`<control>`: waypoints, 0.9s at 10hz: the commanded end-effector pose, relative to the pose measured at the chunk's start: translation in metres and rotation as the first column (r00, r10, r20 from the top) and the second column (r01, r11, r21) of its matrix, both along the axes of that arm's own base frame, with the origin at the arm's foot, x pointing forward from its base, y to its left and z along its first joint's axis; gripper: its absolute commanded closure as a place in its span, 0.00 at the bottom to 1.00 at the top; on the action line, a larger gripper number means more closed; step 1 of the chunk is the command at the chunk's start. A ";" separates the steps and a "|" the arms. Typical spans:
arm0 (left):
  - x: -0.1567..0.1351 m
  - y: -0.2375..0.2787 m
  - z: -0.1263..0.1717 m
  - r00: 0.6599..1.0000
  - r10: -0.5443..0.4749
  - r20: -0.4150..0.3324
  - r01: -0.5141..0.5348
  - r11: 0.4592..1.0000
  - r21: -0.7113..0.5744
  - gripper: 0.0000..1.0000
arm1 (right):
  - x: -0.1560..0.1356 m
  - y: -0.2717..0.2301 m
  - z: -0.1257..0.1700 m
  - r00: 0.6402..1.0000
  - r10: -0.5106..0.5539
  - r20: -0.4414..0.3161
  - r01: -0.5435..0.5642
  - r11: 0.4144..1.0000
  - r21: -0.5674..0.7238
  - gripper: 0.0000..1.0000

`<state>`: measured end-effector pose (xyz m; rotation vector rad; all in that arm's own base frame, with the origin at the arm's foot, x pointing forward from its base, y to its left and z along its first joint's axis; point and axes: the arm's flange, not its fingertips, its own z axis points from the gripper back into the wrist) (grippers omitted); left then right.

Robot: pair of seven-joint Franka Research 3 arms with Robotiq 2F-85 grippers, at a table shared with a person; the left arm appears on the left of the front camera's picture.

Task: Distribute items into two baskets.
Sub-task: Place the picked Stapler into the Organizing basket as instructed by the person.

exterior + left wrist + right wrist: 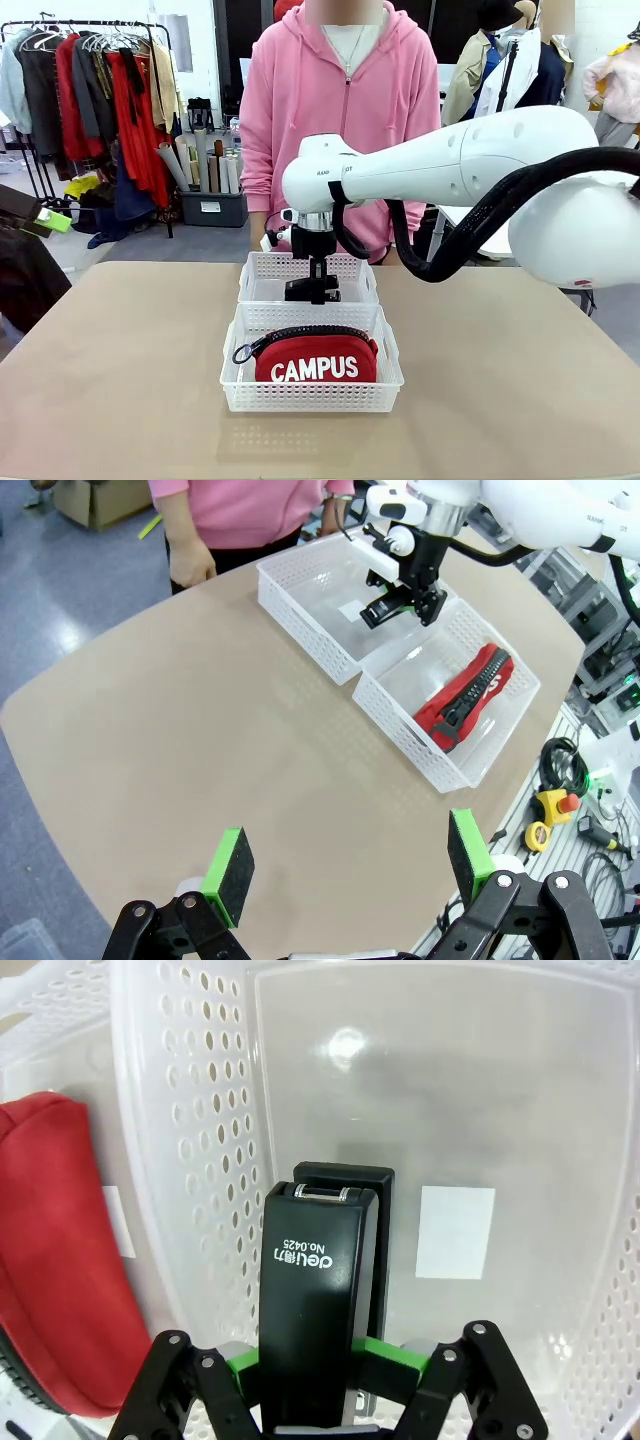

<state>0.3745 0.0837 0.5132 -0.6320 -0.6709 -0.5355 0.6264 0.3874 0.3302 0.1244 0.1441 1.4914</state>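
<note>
Red pouch [314,359], black stapler [312,1300]

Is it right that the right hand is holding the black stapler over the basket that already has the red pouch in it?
Not quite. The right hand holds the black stapler over the other basket, as the front view shows; the red pouch lies in the nearer basket.

The table [120,380] has a plain tan top with rounded corners. A person in a pink zip hoodie [340,110] stands at its far edge. Behind, at the left, a clothes rack [90,90] carries hung garments in red, grey and tan. A dark bin [213,207] beside the rack holds upright rolls. In the left wrist view, a yellow box with a red button [556,804] lies among black cables [560,760] beside the table, on a white ribbed surface.
</note>
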 end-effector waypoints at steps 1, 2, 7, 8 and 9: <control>0.000 0.000 0.000 1.000 -0.001 0.011 0.001 1.000 -0.016 0.00 | 0.009 0.007 -0.007 0.999 0.035 0.005 -0.034 0.998 -0.043 1.00; 0.000 0.000 0.000 1.000 -0.001 0.011 0.001 1.000 -0.016 0.00 | 0.009 0.007 -0.006 0.999 0.034 0.003 -0.034 0.998 -0.046 1.00; 0.000 0.000 0.000 1.000 -0.001 0.011 0.001 1.000 -0.016 0.00 | 0.016 -0.001 0.004 1.000 -0.001 0.026 0.001 1.000 -0.016 1.00; 0.000 0.000 0.000 1.000 -0.001 0.011 0.001 1.000 -0.016 0.00 | 0.019 -0.004 0.006 0.999 -0.009 0.038 0.009 1.000 -0.008 1.00; 0.000 0.000 0.000 1.000 -0.001 0.011 0.001 1.000 -0.016 0.00 | 0.021 -0.004 0.007 0.999 -0.013 0.040 0.013 1.000 -0.003 1.00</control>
